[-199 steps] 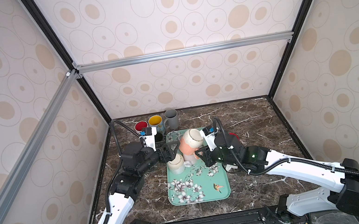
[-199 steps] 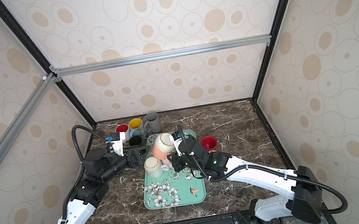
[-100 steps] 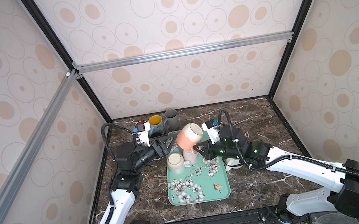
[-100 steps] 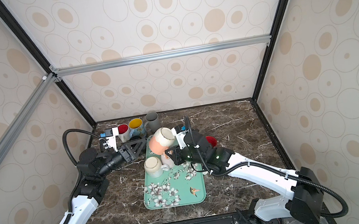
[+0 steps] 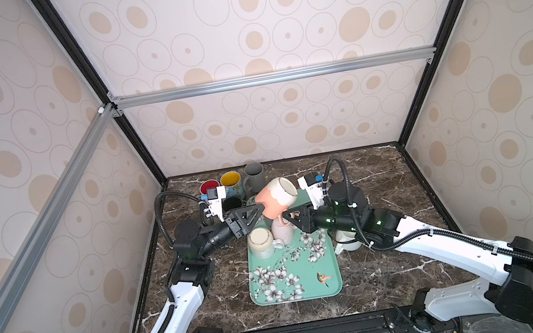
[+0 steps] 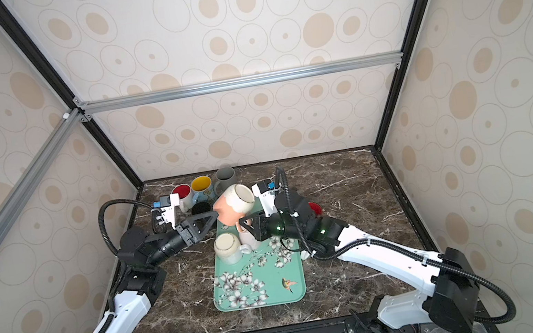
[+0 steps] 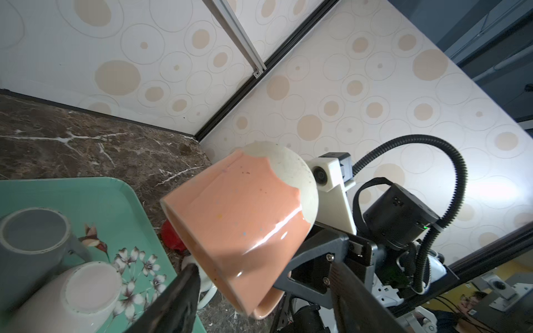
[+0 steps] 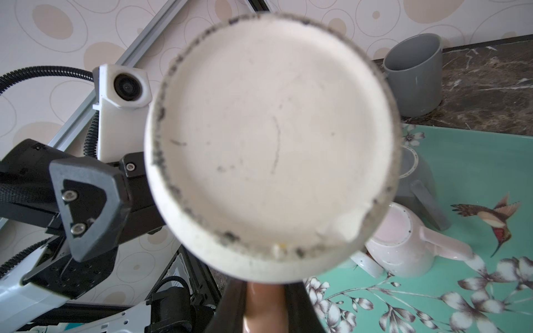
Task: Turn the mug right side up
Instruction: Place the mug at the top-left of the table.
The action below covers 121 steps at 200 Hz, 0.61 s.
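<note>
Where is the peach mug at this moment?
In both top views the peach mug is in the air above the far end of the green tray, held by its handle in the right gripper.

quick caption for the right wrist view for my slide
Right gripper pinches the handle of the peach mug, cream base facing the camera, floral tray behind.

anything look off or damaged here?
Yes. The peach mug, held tilted in the air by the right gripper at its handle, has dark scuffs around its base rim and what looks like a chip in that rim. Nothing spilled.
</note>
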### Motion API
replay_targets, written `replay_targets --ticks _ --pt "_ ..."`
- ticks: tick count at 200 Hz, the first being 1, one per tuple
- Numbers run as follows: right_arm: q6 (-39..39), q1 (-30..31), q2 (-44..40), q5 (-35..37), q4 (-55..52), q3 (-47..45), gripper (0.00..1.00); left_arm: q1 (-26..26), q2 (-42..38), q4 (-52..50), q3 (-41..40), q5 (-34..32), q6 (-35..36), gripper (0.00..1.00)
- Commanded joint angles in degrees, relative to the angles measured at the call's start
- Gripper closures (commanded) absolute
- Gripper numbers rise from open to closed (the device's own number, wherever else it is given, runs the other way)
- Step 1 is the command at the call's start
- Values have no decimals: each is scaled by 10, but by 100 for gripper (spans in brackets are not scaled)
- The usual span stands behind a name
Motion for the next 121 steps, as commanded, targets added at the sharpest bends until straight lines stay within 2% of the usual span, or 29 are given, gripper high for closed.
replay_targets --ticks 1,27,73,121 --pt "13 -2 4 -27 100 32 100 3 12 144 -7 51 -91 32" --pt "31 -5 18 -60 120 33 100 3 26 238 -4 83 -140 33" --pt "80 -18 35 -119 181 27 100 4 25 319 7 103 -173 37" --pt "96 -17 55 -140 185 32 100 3 32 373 15 101 -204 58"
